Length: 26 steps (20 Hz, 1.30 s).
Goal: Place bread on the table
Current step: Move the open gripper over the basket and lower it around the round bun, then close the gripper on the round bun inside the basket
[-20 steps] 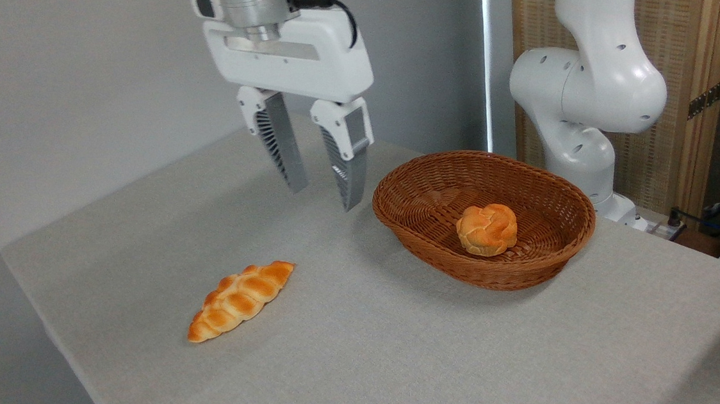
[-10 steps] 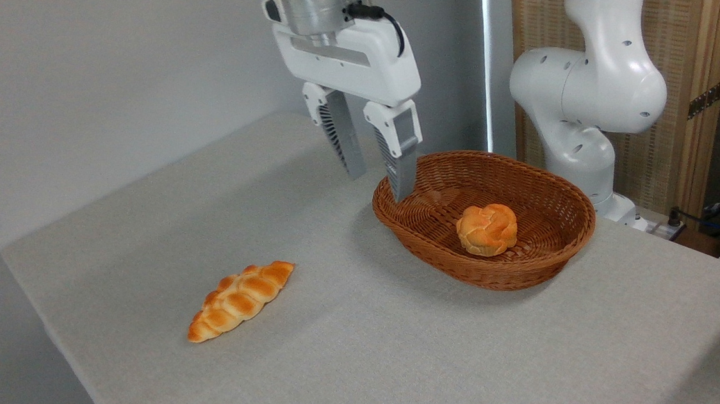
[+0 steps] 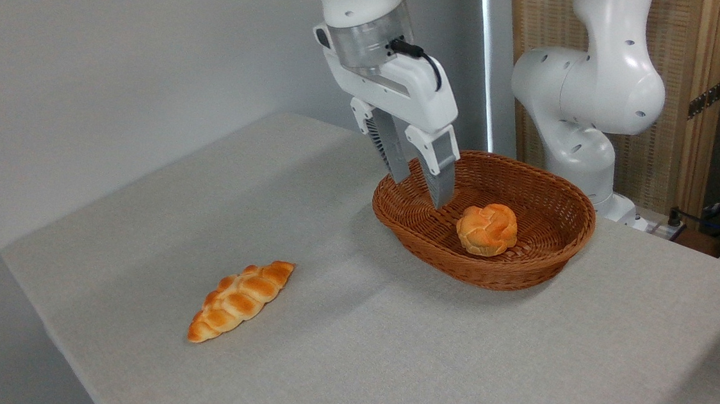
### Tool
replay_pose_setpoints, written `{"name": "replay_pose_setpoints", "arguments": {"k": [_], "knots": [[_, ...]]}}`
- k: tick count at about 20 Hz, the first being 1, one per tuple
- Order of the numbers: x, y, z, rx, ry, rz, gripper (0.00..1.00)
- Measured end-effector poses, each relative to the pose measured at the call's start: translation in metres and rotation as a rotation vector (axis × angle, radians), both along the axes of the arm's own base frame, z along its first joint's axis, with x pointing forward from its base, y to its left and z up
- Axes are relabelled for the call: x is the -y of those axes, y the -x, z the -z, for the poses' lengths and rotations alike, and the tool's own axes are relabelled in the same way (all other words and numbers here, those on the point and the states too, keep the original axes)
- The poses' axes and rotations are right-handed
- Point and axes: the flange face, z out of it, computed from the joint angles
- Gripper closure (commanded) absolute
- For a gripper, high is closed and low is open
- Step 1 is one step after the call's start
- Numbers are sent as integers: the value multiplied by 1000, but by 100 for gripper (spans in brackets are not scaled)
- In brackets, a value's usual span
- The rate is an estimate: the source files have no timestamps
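Note:
The bread (image 3: 487, 229), a small round orange-golden bun with a knotted top, lies inside a brown oval wicker basket (image 3: 545, 263) on the light grey table (image 3: 371, 349). My gripper (image 3: 420, 192) hangs open over the basket's left part, up and to the left of the bun, with nothing between its fingers. Its fingertips are apart from the bun.
A long braided pointed loaf (image 3: 240, 299) lies on the table at the left front. The arm's white base (image 3: 584, 107) stands behind the basket at the right. A wooden screen is at the back right. The table's left edge is far from my gripper.
My gripper has moved to the right and down, from over the bare table to over the basket's left part. The bun, loaf and basket have not moved.

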Motion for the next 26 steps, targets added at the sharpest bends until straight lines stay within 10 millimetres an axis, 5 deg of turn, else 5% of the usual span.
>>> {"name": "replay_pose_setpoints", "arguments": {"k": [10, 26], "knots": [[-9, 11, 25, -51, -23, 0, 0], [-33, 59, 76, -69, -44, 40, 0]]}}
